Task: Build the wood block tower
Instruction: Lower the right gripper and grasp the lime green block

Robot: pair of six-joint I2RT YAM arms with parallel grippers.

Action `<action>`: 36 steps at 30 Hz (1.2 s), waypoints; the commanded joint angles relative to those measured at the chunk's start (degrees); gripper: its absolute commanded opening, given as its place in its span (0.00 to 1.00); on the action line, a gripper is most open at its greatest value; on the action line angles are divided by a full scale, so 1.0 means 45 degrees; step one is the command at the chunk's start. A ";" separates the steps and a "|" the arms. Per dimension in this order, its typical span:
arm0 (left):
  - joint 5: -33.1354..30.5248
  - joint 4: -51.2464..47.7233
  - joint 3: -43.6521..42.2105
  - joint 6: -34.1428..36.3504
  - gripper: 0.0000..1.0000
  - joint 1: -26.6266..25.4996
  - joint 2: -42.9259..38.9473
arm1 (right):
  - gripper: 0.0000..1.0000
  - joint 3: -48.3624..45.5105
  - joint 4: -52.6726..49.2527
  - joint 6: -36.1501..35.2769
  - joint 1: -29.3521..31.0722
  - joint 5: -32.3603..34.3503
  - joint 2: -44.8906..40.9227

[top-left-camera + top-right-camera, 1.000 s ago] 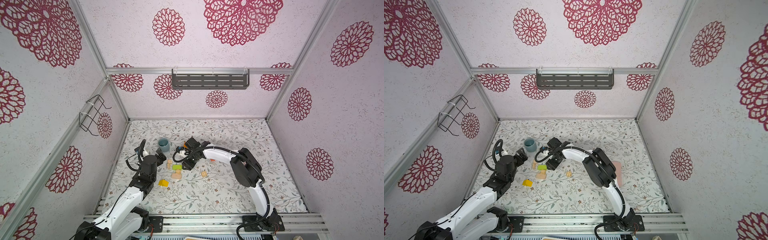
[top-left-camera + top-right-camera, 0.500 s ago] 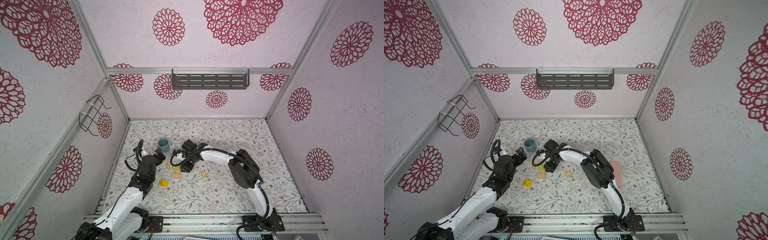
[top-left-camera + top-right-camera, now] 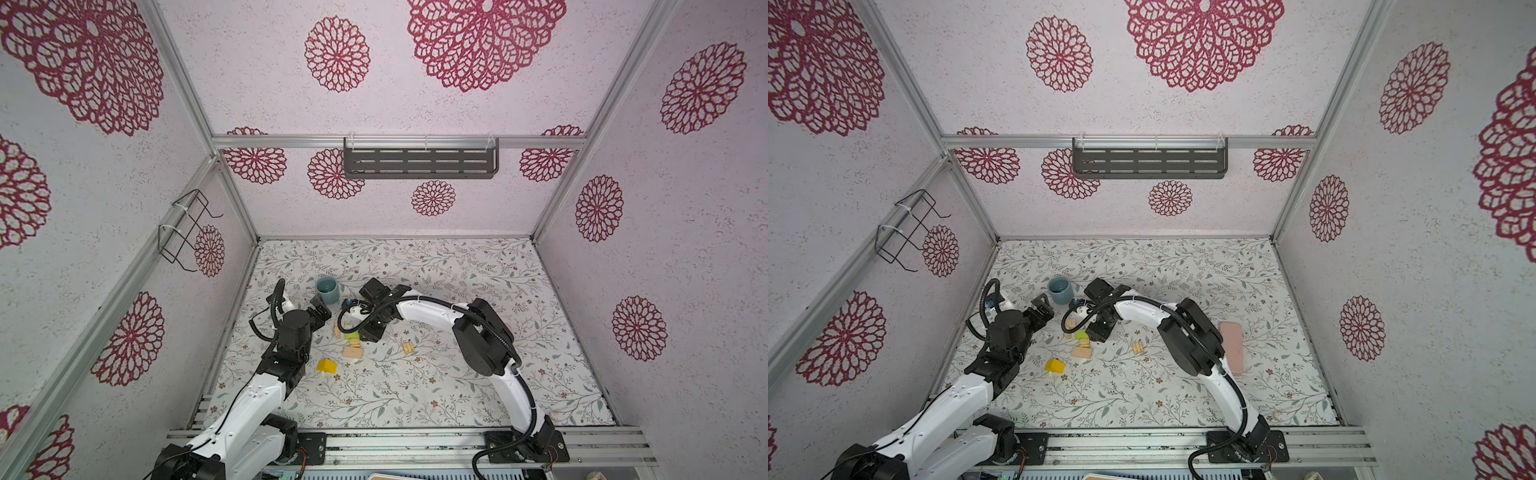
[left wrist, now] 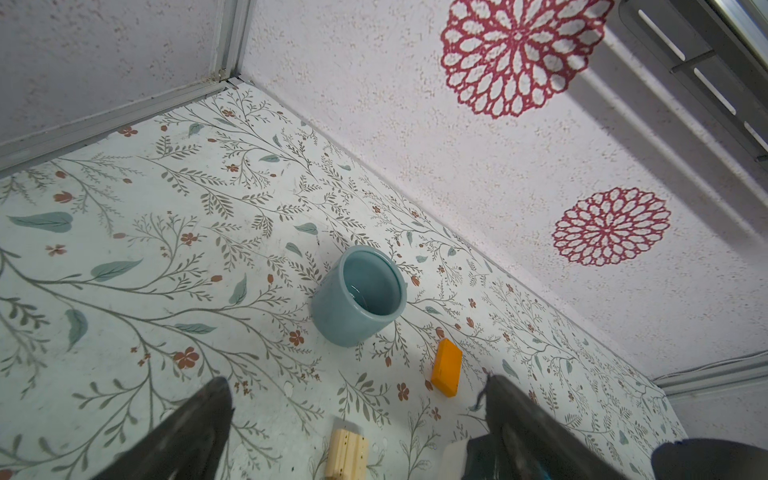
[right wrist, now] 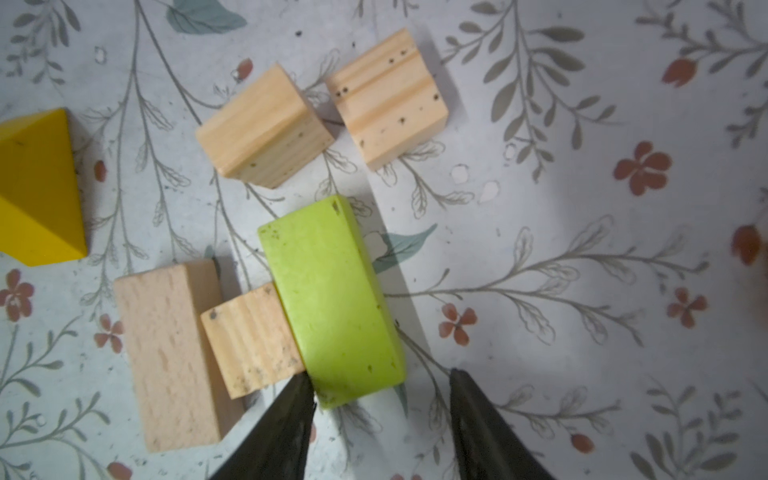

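The wood blocks lie loose on the floral floor; a tower is out of view. In the right wrist view a green block (image 5: pixel 332 299) leans over a small grooved plain block (image 5: pixel 249 340), beside a long pale block (image 5: pixel 166 353), two plain blocks (image 5: pixel 266 129) and a yellow one (image 5: pixel 37 187). My right gripper (image 5: pixel 382 378) is open, one finger touching the green block's near corner. In both top views it hovers by the green block (image 3: pixel 352 335) (image 3: pixel 1081 334). My left gripper (image 4: pixel 357 386) is wide open and empty above an orange block (image 4: pixel 446 368) and a grooved block (image 4: pixel 347 453).
A grey-blue mug (image 3: pixel 327 289) (image 4: pixel 357 297) stands upright just behind both grippers. A pink slab (image 3: pixel 1231 345) lies to the right, behind the right arm. A small grooved block (image 3: pixel 408 347) and the yellow block (image 3: pixel 326 366) lie nearer the front. The left wall is close.
My right gripper has slid a little left onto the green block's end, and its jaws have narrowed somewhat. The left arm has barely moved.
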 commanded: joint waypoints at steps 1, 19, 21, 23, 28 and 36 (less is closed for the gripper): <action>0.0112 0.0352 -0.0114 -0.0176 0.97 0.0125 0.0115 | 0.54 0.0405 -0.0572 -0.0274 0.0174 -0.0098 0.0328; 0.0268 0.0411 -0.0156 -0.0216 0.97 0.0252 0.0140 | 0.25 0.0109 0.0059 0.0243 0.0261 -0.0092 0.0205; 0.0305 0.0414 -0.0170 -0.0238 0.97 0.0261 0.0117 | 0.22 -0.0103 0.0288 0.0339 0.0256 -0.0128 0.0081; 0.0308 0.0408 -0.0209 -0.0289 0.97 0.0271 0.0084 | 0.20 -0.0302 0.0507 0.0402 0.0255 -0.0193 -0.0034; 0.0266 0.0336 -0.0375 -0.0414 0.97 0.0324 -0.0324 | 0.14 -0.0766 0.0883 0.0546 0.0243 -0.0190 -0.0436; 0.2525 -0.1811 0.1422 -0.0219 0.97 0.1022 -0.0371 | 0.13 -0.1859 0.1746 0.1076 -0.0032 -0.0472 -0.1648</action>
